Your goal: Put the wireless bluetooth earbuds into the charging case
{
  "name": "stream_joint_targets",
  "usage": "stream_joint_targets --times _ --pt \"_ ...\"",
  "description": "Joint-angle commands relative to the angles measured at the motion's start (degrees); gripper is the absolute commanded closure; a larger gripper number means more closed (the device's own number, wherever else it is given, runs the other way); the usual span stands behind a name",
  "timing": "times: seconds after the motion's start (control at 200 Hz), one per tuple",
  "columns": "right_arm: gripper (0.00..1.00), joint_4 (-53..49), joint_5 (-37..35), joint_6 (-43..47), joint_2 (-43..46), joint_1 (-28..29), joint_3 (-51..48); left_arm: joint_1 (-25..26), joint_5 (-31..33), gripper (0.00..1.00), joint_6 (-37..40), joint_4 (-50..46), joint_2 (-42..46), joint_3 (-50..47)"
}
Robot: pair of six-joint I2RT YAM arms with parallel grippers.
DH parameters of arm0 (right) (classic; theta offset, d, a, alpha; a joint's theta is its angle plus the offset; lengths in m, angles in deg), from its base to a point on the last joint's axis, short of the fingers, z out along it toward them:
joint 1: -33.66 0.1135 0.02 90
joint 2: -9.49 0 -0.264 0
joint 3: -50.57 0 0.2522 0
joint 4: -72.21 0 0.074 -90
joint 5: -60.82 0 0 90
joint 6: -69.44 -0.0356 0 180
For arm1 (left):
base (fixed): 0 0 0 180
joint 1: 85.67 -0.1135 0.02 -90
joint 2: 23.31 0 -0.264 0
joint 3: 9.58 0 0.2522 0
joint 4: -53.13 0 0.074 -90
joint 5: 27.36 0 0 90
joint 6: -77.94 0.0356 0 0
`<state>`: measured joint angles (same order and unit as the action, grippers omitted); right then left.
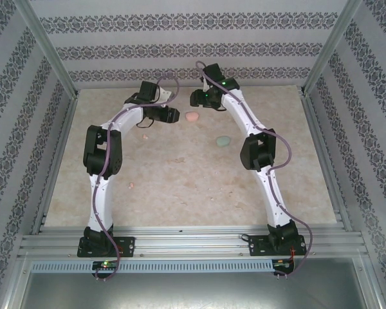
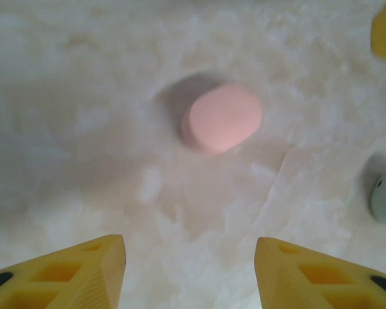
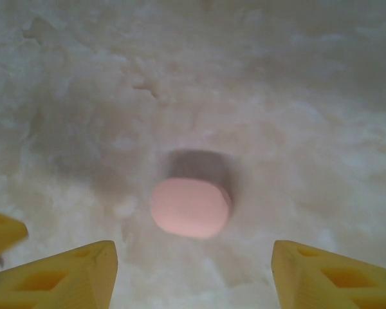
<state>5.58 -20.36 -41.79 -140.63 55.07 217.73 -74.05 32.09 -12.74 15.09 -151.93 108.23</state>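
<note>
Right pincer [image 3: 194,252], pink case [image 3: 190,207] ahead

Robot test cell, lab-type rig. Aluminium posts [image 1: 48,48] frame booth; patterned wallpaper panels [image 1: 180,26] for walls, marble-look tabletop [image 1: 180,187]. Two white arms [image 1: 101,199] bolted to slotted metal rail [image 1: 193,239] at near edge, purple cables [image 1: 307,239] looping from bases. Slotted cable duct [image 1: 180,265] runs along front.

White arm links [image 1: 101,199], black joints [image 1: 103,154], purple cables [image 1: 289,151] — yellow, hollow-webbed tool fingers [image 2: 77,273].
</note>
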Motion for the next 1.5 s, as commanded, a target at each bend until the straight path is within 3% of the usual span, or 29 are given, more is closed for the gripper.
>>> stream_joint_targets --times 0.0,0.295,0.694,0.979,1.294,1.494 --pt "0.35 5.5 -4.3 -2.4 -3.0 1.3 1.6 -0.5 -2.8 0.45 -2.6 3.5 4.4 -4.6" --pt "0.32 14.5 -8.6 -3.8 -8.1 2.8 3.6 -1.4 -5.3 0.46 -4.2 8.5 10.3 -15.1" --pt "0.37 6.5 -8.7 -2.5 -9.6 3.7 2.3 -1.5 -6.8 0.48 -6.3 12.9 20.7 -28.3" --pt "0.47 3.0 -7.4 -1.1 -8.9 5.3 -1.3 -1.5 -5.9 0.48 -6.0 14.6 28.1 -35.2" --pt "0.51 2.9 -5.2 2.2 -1.8 6.5 -12.8 -1.5 -5.1 0.48 -5.6 14.9 33.6 -40.8" --pt "0.52 4.7 -3.4 5.8 5.8 8.5 -26.7 -1.5 -6.3 0.48 -3.9 14.9 36.7 -44.4"
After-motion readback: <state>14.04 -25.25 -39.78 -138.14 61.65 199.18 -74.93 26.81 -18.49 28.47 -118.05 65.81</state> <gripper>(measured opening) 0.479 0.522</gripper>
